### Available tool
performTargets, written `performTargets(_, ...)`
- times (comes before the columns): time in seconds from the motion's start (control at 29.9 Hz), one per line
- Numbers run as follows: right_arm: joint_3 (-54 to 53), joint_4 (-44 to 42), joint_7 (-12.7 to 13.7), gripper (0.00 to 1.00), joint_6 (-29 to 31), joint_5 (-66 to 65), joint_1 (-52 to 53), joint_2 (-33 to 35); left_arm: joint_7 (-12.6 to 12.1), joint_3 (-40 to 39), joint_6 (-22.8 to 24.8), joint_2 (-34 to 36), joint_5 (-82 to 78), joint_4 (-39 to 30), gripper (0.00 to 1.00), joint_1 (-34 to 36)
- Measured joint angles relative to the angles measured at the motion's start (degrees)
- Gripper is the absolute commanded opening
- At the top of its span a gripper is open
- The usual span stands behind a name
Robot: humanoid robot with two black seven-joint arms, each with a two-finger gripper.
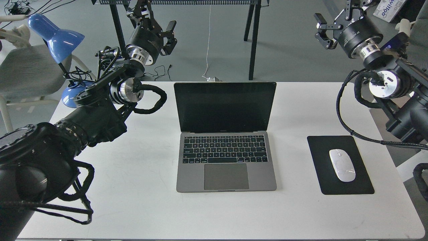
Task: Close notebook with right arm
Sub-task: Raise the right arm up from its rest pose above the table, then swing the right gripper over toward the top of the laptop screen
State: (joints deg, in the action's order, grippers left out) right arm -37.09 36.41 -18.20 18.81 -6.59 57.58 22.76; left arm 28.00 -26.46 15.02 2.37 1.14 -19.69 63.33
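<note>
The notebook (225,147) lies open in the middle of the white table (140,187), a slim grey laptop with a black keyboard and its dark screen (224,106) standing upright facing me. My right gripper (321,30) hangs high at the upper right, beyond the table's far edge and well apart from the notebook, its fingers spread and empty. At the upper left my left gripper (171,36) is also raised off the table, open and holding nothing.
A white mouse (342,165) rests on a black mouse pad (322,167) to the right of the notebook. A blue desk lamp (55,36) stands at the table's far left corner. Black table legs (254,40) and loose cables lie behind.
</note>
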Motion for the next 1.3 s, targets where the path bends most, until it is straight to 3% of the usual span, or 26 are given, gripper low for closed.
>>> performTargets(0.37,0.5,0.0,0.1,1.0,-0.7,-0.3,0.1,0.0,0.0,0.0,-0.6,0.0,0.1,0.0,1.0,0.0)
performTargets(0.47,2.1,-0.4,1.2,1.0,-1.7,-1.0,2.1,-0.4,0.0,0.0,-0.4,0.0,0.1,0.0,1.0,0.0)
performTargets(0.64,15.4,-1.1,3.7,1.0,-2.9,-2.1,9.8,-1.9,0.0,0.0,-0.2,0.0,0.1,0.0,1.0,0.0)
performTargets(0.9,32.6,-10.7,4.1,1.0,-3.3,-2.4,19.5,-10.1,0.0,0.0,-0.2,0.0,0.0,0.0,1.0,0.0)
performTargets(1.3,53.3,-24.0,4.0,1.0,-3.1,-3.4,20.9,-22.5,0.0,0.0,-0.1,0.0,0.0,0.0,1.0,-0.1)
